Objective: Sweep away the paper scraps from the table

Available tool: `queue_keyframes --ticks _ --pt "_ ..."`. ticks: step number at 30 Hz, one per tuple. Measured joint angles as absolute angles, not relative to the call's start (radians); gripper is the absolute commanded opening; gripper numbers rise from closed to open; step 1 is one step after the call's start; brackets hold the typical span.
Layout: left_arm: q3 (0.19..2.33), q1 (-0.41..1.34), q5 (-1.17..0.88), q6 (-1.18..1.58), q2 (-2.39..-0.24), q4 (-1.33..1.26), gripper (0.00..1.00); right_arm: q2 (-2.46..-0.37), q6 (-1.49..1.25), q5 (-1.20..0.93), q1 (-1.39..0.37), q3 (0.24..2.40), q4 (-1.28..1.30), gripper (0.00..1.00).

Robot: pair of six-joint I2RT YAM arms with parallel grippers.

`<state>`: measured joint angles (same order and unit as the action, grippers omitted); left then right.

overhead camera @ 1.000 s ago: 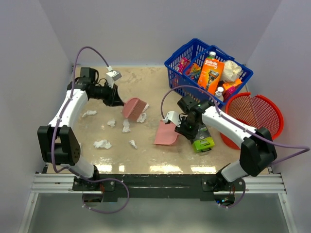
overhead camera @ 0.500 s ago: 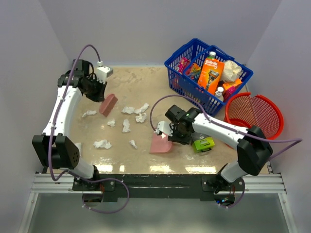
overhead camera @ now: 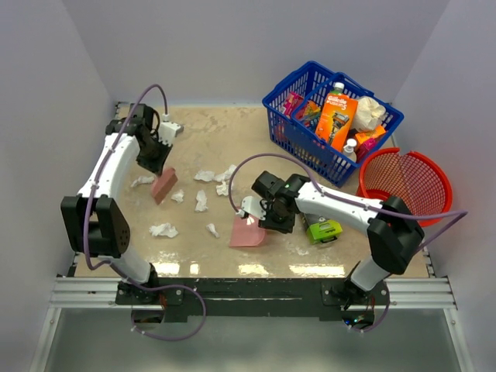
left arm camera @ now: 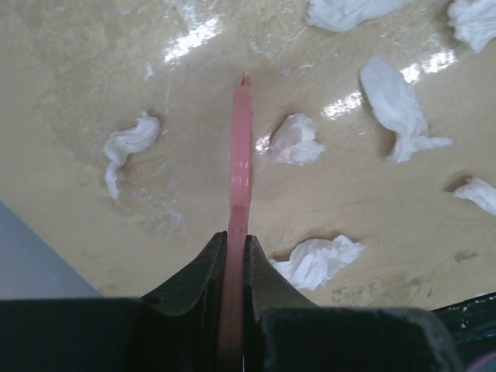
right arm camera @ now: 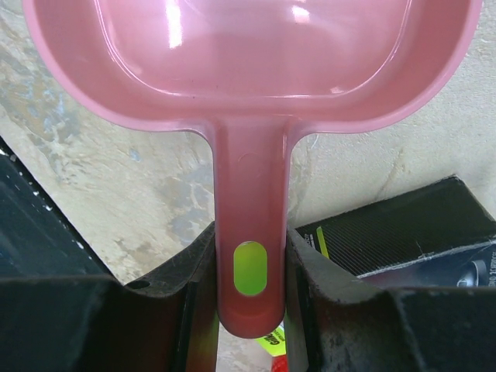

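Several white paper scraps [overhead camera: 201,201] lie scattered over the left and middle of the beige table [overhead camera: 232,132]. My left gripper [overhead camera: 156,166] is shut on a pink sweeper [overhead camera: 163,186] and holds it at the left, between a scrap [overhead camera: 142,181] and another [overhead camera: 177,196]. In the left wrist view the sweeper [left arm camera: 240,155] shows edge-on, with scraps [left arm camera: 294,141] on both sides. My right gripper [overhead camera: 269,218] is shut on the handle [right arm camera: 249,232] of the pink dustpan [overhead camera: 246,231], which rests on the table right of a scrap [overhead camera: 211,229].
A blue basket [overhead camera: 288,91] full of groceries stands at the back right. A red mesh basket [overhead camera: 443,180] is at the right edge. A green and black package [overhead camera: 324,229] lies just right of the dustpan.
The left gripper carried the sweeper from the middle of the table to the left side and then nearer. The right gripper slid the dustpan left and toward the front.
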<state>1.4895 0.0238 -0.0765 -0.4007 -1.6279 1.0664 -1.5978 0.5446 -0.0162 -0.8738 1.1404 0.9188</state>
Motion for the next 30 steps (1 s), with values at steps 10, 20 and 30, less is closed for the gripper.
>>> queue_keyframes --ticks 10,20,30 --pt "1.442 0.122 -0.306 -0.361 -1.650 1.090 0.00 -1.650 0.474 -0.018 -0.877 1.164 0.902 0.00" --pt "1.422 0.179 -0.709 -0.336 -1.676 1.161 0.00 -1.731 0.419 -0.036 -0.877 1.236 0.881 0.00" --pt "1.481 0.068 -0.609 -0.353 -1.641 1.183 0.00 -1.679 0.440 -0.007 -0.877 1.170 0.857 0.00"
